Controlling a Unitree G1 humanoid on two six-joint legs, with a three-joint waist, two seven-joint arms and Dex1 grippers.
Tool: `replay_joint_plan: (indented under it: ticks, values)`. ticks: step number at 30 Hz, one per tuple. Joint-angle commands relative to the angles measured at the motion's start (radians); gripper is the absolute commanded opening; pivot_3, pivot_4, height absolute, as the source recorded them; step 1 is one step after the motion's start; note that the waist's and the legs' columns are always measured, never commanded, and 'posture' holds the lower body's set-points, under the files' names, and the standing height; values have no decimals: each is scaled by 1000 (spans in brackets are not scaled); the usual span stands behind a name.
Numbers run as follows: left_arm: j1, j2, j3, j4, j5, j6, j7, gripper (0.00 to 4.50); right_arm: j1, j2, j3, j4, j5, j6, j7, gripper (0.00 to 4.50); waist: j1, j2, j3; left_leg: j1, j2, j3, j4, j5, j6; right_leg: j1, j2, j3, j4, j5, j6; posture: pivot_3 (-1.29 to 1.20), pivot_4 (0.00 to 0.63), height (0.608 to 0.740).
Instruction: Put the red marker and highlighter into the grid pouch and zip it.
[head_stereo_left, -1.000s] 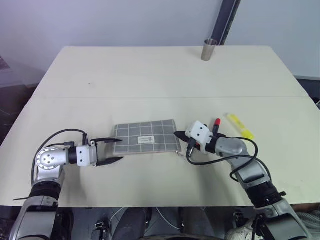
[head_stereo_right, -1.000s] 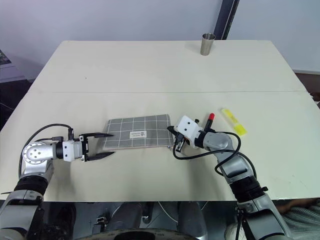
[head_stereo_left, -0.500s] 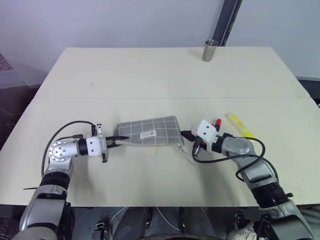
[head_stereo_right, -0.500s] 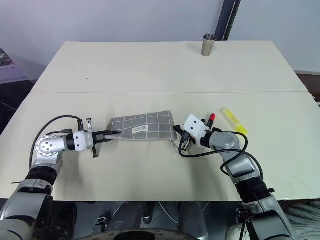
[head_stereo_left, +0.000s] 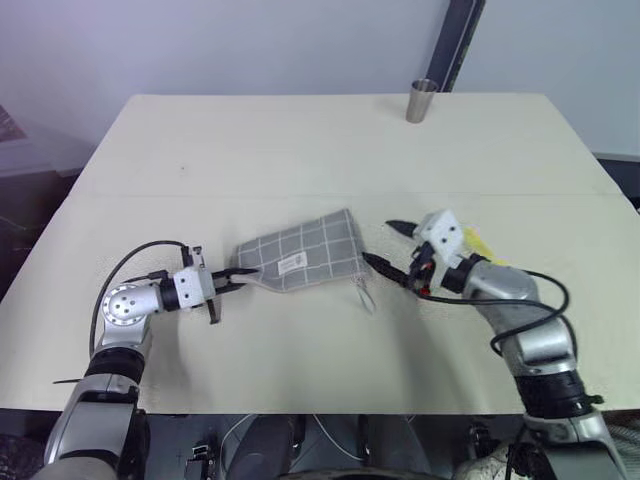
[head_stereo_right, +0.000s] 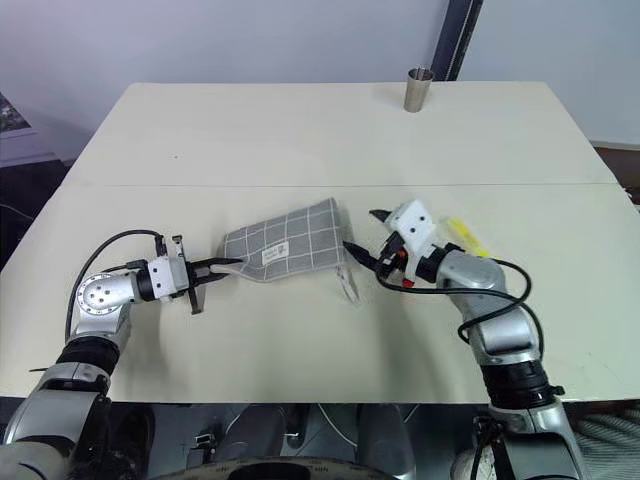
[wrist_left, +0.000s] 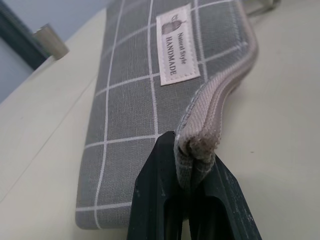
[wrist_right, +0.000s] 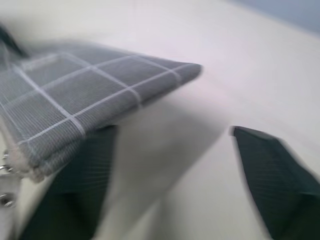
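The grid pouch (head_stereo_left: 305, 252) is held askew, its right end off the table and swung toward the far side. My left gripper (head_stereo_left: 236, 280) is shut on its left corner, and the left wrist view shows both fingers (wrist_left: 160, 200) pinching the zipper edge near the white label (wrist_left: 176, 47). The pale pull cord (head_stereo_left: 365, 293) hangs loose at the right end. My right gripper (head_stereo_left: 377, 241) is open just off that end with nothing between its fingers (wrist_right: 275, 175). A bit of the yellow highlighter (head_stereo_left: 478, 243) shows behind the right hand. The red marker is hidden.
A metal cup (head_stereo_left: 420, 100) stands at the table's far edge, right of centre. A seam (head_stereo_left: 200, 195) runs across the cream tabletop behind the pouch. A dark pole (head_stereo_left: 462, 40) rises behind the cup.
My left gripper shut on the pouch's left corner. My right gripper opened, let go near the pull cord, and rose to the right. The pouch's right end swung toward the far side.
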Motion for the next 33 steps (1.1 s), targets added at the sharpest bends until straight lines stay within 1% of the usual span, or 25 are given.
replay_joint_plan:
  ticks: [1, 3, 5, 6, 7, 10, 13, 15, 18, 21, 23, 24, 25, 27, 29, 30, 31, 32, 33]
  values:
    - [18, 6, 16, 3, 59, 2, 116, 0, 57, -27, 17, -151, 53, 83, 15, 4464, 2, 0, 0, 0, 0, 0, 0, 0, 0, 0, -1, 0, 0, 0, 0, 0, 150, 740]
    - [28, 3, 14, 7, 83, -5, 165, 0, 67, -1, 11, -169, 36, 102, -48, 4464, 1, 1, 0, 0, 1, -1, 0, 0, 0, 0, -1, 0, 0, 0, 0, 0, 150, 740]
    - [38, -12, 3, -10, 84, -12, 180, 0, 61, 18, 15, -129, -40, 81, -131, 4464, -2, 1, -1, 0, 1, -1, 0, 0, 0, 0, -1, 0, 0, -2, -3, 0, 150, 740]
    - [37, -18, -1, -18, 88, -13, 190, 0, 62, 24, 14, -122, -50, 86, -151, 4464, -2, 1, -1, 0, 1, 0, 0, 0, 0, 0, -1, 1, 0, -2, -4, 0, 150, 740]
    - [36, -22, -4, -25, 86, -7, 196, 0, 62, 29, 13, -125, -48, 93, -159, 4464, -1, 1, -1, 0, 0, 0, 0, 0, 0, 0, -1, 1, 0, -2, -4, 0, 150, 740]
    - [29, -27, -11, -41, 104, 11, 228, 0, 67, 73, 7, -169, 20, 178, -183, 4464, 2, 1, -1, 0, 0, 0, 0, 0, 0, 1, -1, 0, 0, -2, -5, 0, 150, 740]
    - [30, -36, -12, -62, 122, 31, 275, 0, 85, 96, 80, -186, -8, 240, -215, 4464, 2, 2, -1, 0, 0, -1, 0, 0, 0, 0, -1, 0, 0, -2, -4, 0, 150, 740]
    - [42, -44, -14, -82, 123, 54, 292, 0, 89, 133, 130, -162, -54, 249, -272, 4464, 2, 1, -1, 0, 0, -1, 0, 0, 0, 0, -1, 0, 0, -1, -2, 0, 150, 740]
    - [59, -44, -19, -95, 135, 58, 306, 0, 87, 188, 163, -116, -91, 271, -339, 4464, -2, 1, -1, 0, 0, 0, -1, 0, 0, -1, -1, 0, 0, 0, 0, 0, 150, 740]
    - [65, -44, -22, -106, 136, 72, 319, 0, 60, 222, 156, -59, -124, 265, -394, 4464, -2, 1, -1, 0, 0, 0, -1, 0, 0, 0, 0, 0, 0, 0, 0, 0, 150, 740]
    - [70, -49, -24, -114, 132, 82, 324, 0, 37, 251, 147, -19, -118, 259, -405, 4464, -3, 2, -1, 0, -1, 0, 0, 0, 0, 0, 0, 0, -1, 0, -1, 0, 150, 740]
    - [73, -51, -26, -118, 131, 85, 324, 0, 30, 265, 142, -3, -111, 252, -404, 3955, -4, 2, -1, 0, 0, 0, 0, 0, 0, 0, 1, 0, 0, 0, -1, 0, 150, 740]
    - [76, -52, -28, -121, 134, 84, 328, 0, 21, 274, 139, 11, -113, 251, -410, 3628, -3, 2, -1, 0, 0, 0, 0, 0, 0, 0, 1, 0, 0, 0, -1, 0, 150, 740]
    - [81, -52, -33, -127, 141, 79, 331, 0, 4, 286, 134, 30, -119, 248, -417, 2656, -3, 2, -1, 0, 0, -1, -1, 0, 0, 0, 2, 0, 0, 0, 0, 0, 150, 740]
    - [82, -55, -37, -136, 140, 84, 334, 0, -19, 295, 137, 34, -114, 251, -410, 1514, -2, 2, -1, 0, 0, -1, -1, 0, 0, -1, 2, 0, -1, 0, 0, 0, 150, 740]
    - [82, -56, -38, -139, 139, 86, 336, 0, -25, 296, 140, 34, -115, 250, -408, 1021, -2, 2, -1, 0, 0, -1, -1, 0, 0, -1, 2, 0, -1, 0, 0, 0, 150, 740]
    - [80, -60, -41, -143, 143, 90, 343, 0, -34, 285, 158, 33, -135, 246, -405, 455, -2, 2, -1, 0, 0, 0, -1, 0, 0, -1, 1, 0, -1, 0, 0, 0, 150, 740]
    - [79, -66, -43, -150, 148, 95, 353, 0, -44, 258, 197, 31, -176, 237, -397, 30, -2, 2, -1, 0, -1, -1, -1, 0, 0, -1, 1, 0, -1, 0, 0, 0, 150, 740]
    - [79, -74, -46, -160, 150, 102, 362, 0, -54, 234, 234, 29, -213, 227, -389, 30, -2, 2, -1, 0, -1, 0, -1, 0, 0, -1, 1, 0, -1, 0, 0, 0, 150, 740]
